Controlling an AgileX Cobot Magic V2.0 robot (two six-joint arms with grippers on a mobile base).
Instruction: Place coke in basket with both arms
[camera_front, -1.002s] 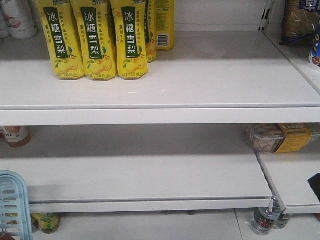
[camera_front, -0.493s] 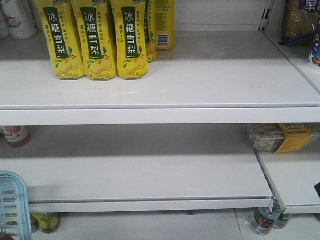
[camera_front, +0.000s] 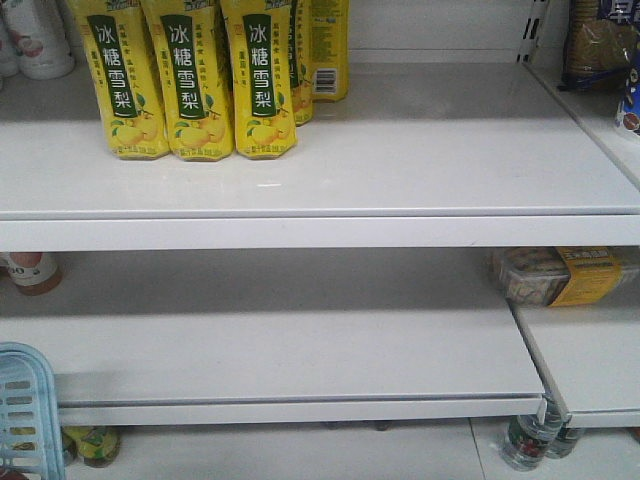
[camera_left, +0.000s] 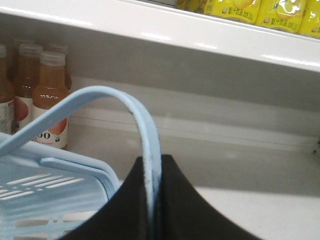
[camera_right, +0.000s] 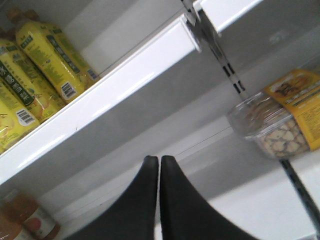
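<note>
The left gripper (camera_left: 152, 172) has its black fingers pinched on a thin swing handle (camera_left: 142, 120) of the light blue basket (camera_left: 55, 187), whose slotted body sits at about eight o'clock from them. The right gripper (camera_right: 159, 162) has its fingers pressed together, holding nothing. At ten o'clock from it stand yellow pear-drink bottles (camera_right: 45, 55); at three o'clock lies a clear snack box (camera_right: 275, 125). No coke shows in any view.

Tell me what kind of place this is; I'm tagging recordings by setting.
Most likely a shop aisle: white shelves stocked with rows of yellow drink bottles, a boxed snack, and a blue basket whose handle the left gripper holds.
</note>
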